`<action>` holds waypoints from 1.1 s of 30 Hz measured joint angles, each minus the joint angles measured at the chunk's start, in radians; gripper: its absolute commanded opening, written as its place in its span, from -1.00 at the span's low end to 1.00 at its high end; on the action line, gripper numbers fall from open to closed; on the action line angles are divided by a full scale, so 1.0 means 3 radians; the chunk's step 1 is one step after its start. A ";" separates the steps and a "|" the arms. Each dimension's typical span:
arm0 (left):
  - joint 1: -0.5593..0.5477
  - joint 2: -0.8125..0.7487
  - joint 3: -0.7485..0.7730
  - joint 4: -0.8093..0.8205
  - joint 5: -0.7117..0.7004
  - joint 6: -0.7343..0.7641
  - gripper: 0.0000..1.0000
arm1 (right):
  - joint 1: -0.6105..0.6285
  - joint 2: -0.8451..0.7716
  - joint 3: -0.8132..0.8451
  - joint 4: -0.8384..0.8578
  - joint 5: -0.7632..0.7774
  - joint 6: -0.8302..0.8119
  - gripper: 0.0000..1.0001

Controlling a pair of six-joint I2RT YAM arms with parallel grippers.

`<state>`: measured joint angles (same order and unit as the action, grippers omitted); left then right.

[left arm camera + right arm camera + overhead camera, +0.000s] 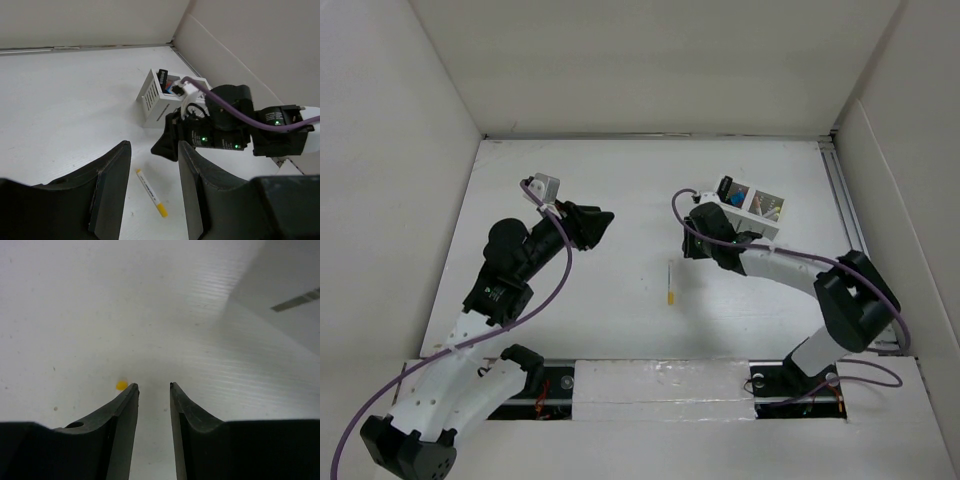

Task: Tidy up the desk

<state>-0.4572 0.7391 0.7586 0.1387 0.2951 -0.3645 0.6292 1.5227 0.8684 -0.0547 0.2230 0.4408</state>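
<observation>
The desk (620, 180) is a white tabletop walled by white panels. A white marker with a yellow cap (669, 283) lies near its middle and shows between my left fingers in the left wrist view (150, 191). My left gripper (602, 220) is open and empty, held above the desk to the marker's left (153, 145). My right gripper (690, 246) hangs just right of the marker, beside the organizer, with its jaws slightly apart and nothing between them (153, 385). The marker's yellow tip (121, 385) peeks out beside its left finger.
A small white slotted organizer box (752, 208) stands at the right, holding a black item and some coloured items (152, 97). A metal rail (845, 210) runs along the desk's right edge. White walls close in the left, back and right sides.
</observation>
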 measured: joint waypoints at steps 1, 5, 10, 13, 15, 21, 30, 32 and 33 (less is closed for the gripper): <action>0.0000 -0.0003 0.0000 0.0000 0.0000 0.0000 -0.23 | 0.0045 0.0102 0.0071 -0.0079 -0.0014 -0.0009 -0.25; 0.0000 -0.0010 0.0000 0.0000 0.0003 0.0000 -0.23 | 0.0245 0.0407 0.0351 -0.0231 -0.0056 -0.0036 -0.24; 0.0000 -0.0018 0.0000 0.0000 0.0004 0.0000 -0.23 | 0.0332 0.0468 0.0394 -0.0292 -0.0094 -0.0017 -0.24; 0.0000 -0.0020 0.0000 0.0000 0.0004 0.0000 -0.23 | 0.0323 0.0472 0.0376 -0.0319 -0.0095 0.0005 -0.24; 0.0000 -0.0022 0.0000 0.0000 0.0004 0.0000 -0.23 | 0.0322 0.0496 0.0374 -0.0326 -0.0114 0.0005 -0.24; 0.0000 -0.0028 0.0000 0.0000 0.0008 0.0000 -0.23 | 0.0326 0.0704 0.0374 -0.0324 -0.0249 0.0004 -0.25; 0.0000 -0.0028 0.0000 0.0000 0.0014 0.0000 -0.22 | 0.0352 0.0758 0.0402 -0.0320 -0.0253 0.0005 -0.25; 0.0000 -0.0028 0.0000 0.0000 0.0017 0.0000 -0.23 | 0.0375 0.0774 0.0418 -0.0324 -0.0224 0.0006 -0.20; 0.0000 -0.0031 0.0000 0.0000 0.0015 0.0000 -0.23 | 0.0390 0.0783 0.0435 -0.0334 -0.0201 0.0008 -0.19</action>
<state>-0.4572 0.7300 0.7586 0.1387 0.2996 -0.3645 0.7464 1.7576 0.9989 -0.1551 0.1627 0.4431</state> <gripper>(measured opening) 0.389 0.391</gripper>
